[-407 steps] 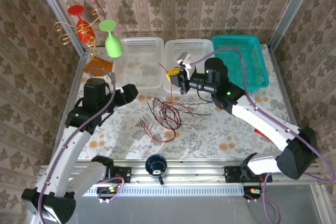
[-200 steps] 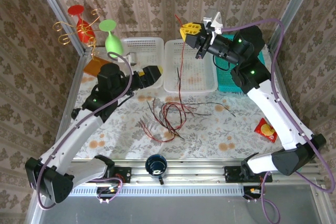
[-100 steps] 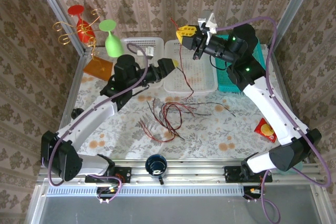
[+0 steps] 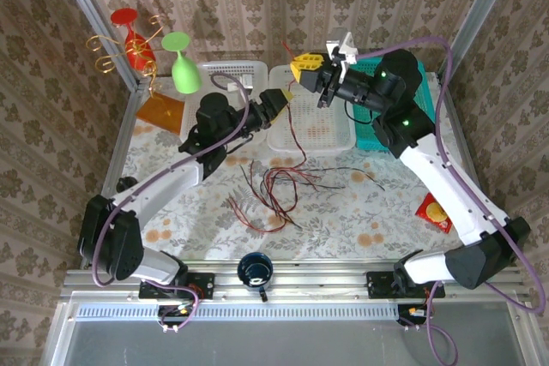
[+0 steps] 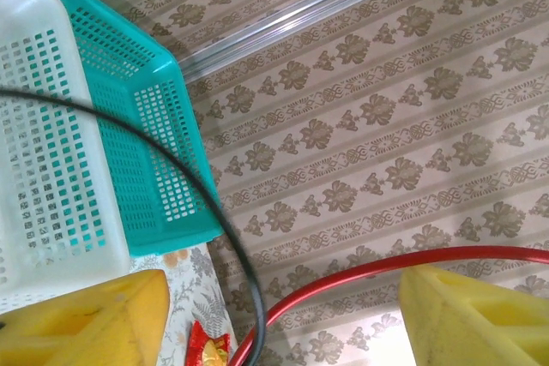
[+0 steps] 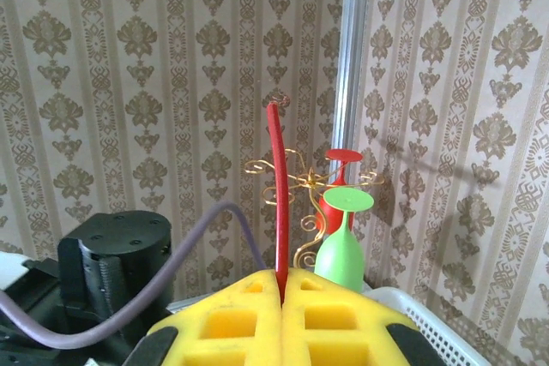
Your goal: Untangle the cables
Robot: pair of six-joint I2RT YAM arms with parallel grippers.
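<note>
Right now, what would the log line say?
right gripper: shut on red cable | left gripper: open | other cables: heaped on table

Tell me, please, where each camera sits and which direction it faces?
Top camera: above and behind the arms, looking down on the table; both arms, left gripper and right gripper show.
Left wrist camera: on the left arm, facing the teal basket and wall; its open yellow fingers show.
Right wrist camera: on the right arm, facing the green glass; its fingers shut on the red cable.
Shared: both wrist views show the red cable.
</note>
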